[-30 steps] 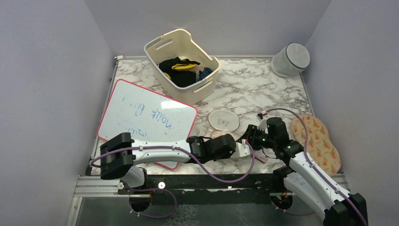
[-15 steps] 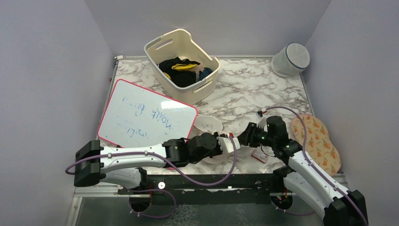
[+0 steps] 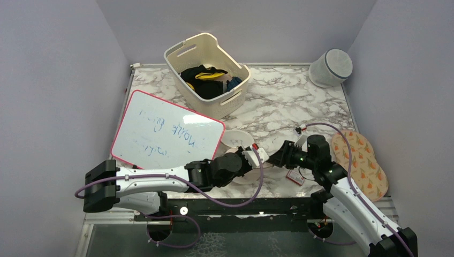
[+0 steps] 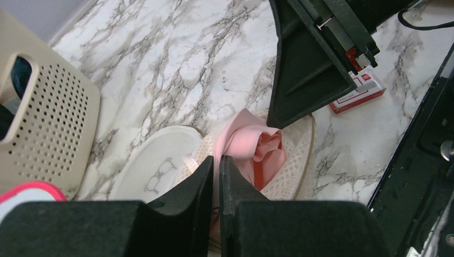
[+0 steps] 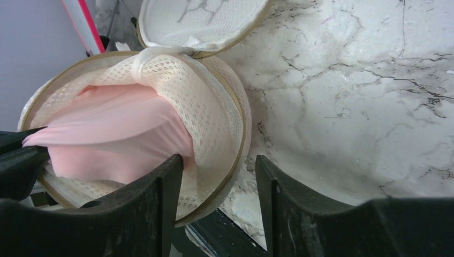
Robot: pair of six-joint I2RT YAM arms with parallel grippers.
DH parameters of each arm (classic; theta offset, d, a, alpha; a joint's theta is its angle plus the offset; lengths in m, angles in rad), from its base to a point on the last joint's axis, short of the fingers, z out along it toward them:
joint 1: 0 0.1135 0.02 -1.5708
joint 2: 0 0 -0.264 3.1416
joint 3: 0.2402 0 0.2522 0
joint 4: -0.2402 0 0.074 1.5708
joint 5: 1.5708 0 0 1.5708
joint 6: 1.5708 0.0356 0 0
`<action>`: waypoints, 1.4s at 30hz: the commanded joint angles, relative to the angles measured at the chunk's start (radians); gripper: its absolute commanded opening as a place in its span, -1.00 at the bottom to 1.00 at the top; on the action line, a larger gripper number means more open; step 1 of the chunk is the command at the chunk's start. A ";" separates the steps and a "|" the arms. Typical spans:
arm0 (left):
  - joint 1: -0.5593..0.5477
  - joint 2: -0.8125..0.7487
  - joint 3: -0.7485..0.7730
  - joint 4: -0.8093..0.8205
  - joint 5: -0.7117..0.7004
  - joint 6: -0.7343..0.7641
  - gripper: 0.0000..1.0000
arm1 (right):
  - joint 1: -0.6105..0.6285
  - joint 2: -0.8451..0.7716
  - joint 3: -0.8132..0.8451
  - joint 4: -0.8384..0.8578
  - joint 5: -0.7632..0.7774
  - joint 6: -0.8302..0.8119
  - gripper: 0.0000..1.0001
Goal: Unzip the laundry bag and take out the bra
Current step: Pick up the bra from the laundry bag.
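The laundry bag (image 3: pixel 247 174) lies open near the table's front edge, with its printed lid (image 3: pixel 237 140) flipped back. In the right wrist view the cream mesh wall (image 5: pixel 209 107) is folded open over the pink bra (image 5: pixel 118 139). My left gripper (image 4: pixel 216 159) is shut on a fold of the bra (image 4: pixel 251 144), seen in the top view (image 3: pixel 256 155) at the bag. My right gripper (image 5: pixel 219 160) is open, and its jaws straddle the bag's rim (image 5: pixel 241 155). In the top view it (image 3: pixel 278 159) sits just right of the bag.
A cream slotted basket (image 3: pixel 206 72) with dark clothes stands at the back. A whiteboard (image 3: pixel 166 131) lies at the left. A white-grey cylinder (image 3: pixel 331 68) is at the back right. A carrot-patterned pad (image 3: pixel 360 160) and a small red-white box (image 3: pixel 295 176) lie at the right.
My left gripper has risen, and the bag and its lid have shifted left. My right gripper has barely moved and is at the bag's rim.
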 commanded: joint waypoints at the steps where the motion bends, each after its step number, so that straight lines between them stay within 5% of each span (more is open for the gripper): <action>1: -0.004 -0.090 -0.083 0.186 -0.090 -0.172 -1.00 | 0.000 0.003 -0.016 0.006 -0.008 0.001 0.08; 11: -0.004 -0.109 -0.167 0.375 -0.108 -0.292 -1.00 | 0.001 0.004 -0.034 0.026 -0.093 0.019 0.12; 19: -0.004 -0.089 -0.167 0.425 -0.142 -0.301 -1.00 | 0.000 -0.076 -0.034 -0.048 -0.093 0.014 0.39; 30: 0.010 -0.071 -0.173 0.438 -0.270 -0.451 -1.00 | 0.000 -0.053 -0.067 0.005 -0.120 0.061 0.39; 42: 0.046 0.007 -0.169 0.607 -0.060 -0.480 -1.00 | 0.000 -0.010 -0.089 0.153 -0.166 0.107 0.31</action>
